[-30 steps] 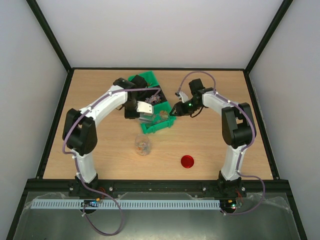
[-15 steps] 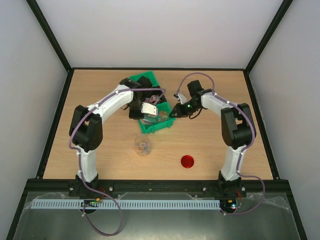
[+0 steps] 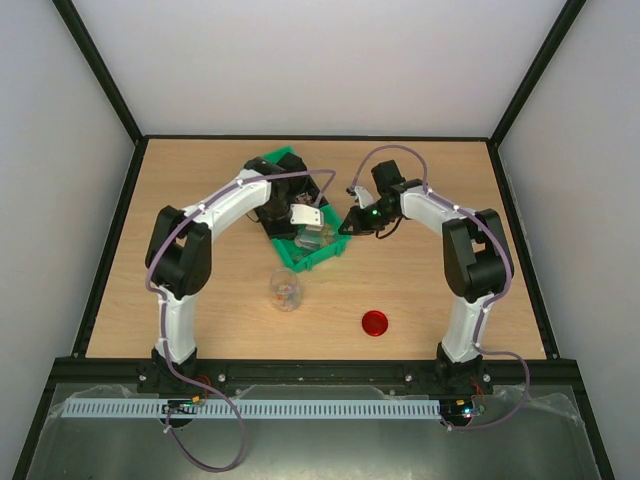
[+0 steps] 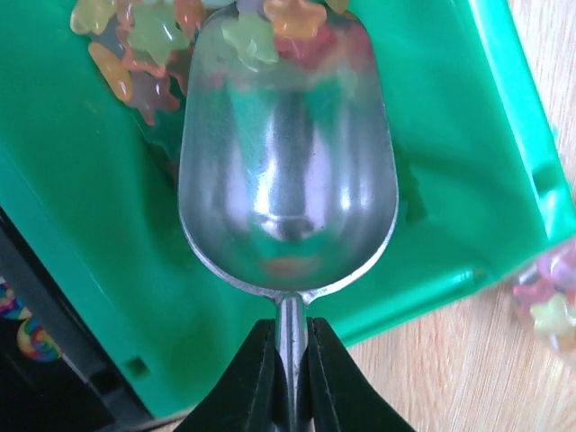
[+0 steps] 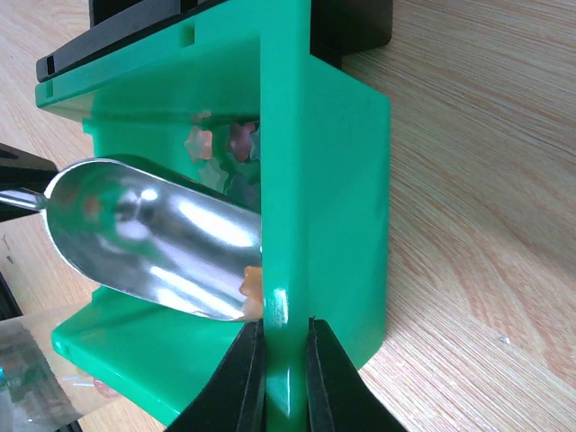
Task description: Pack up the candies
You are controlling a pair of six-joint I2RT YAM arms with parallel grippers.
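Translucent star-shaped candies (image 4: 148, 34) (orange, yellow, green)

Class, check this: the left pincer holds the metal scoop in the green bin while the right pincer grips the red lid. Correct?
No: the right pincer clamps the green bin by its wall, as the right wrist view shows. Rest stands.

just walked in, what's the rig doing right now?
The left fingers grip a metal scoop by its handle. Its bowl is down in the green bin, with the tip pushed into the star-shaped candies. A few sit at its mouth and the rest of the bowl is bare. The right fingers pinch the bin's wall. The small clear jar on the table holds some candies, and the red lid lies apart.
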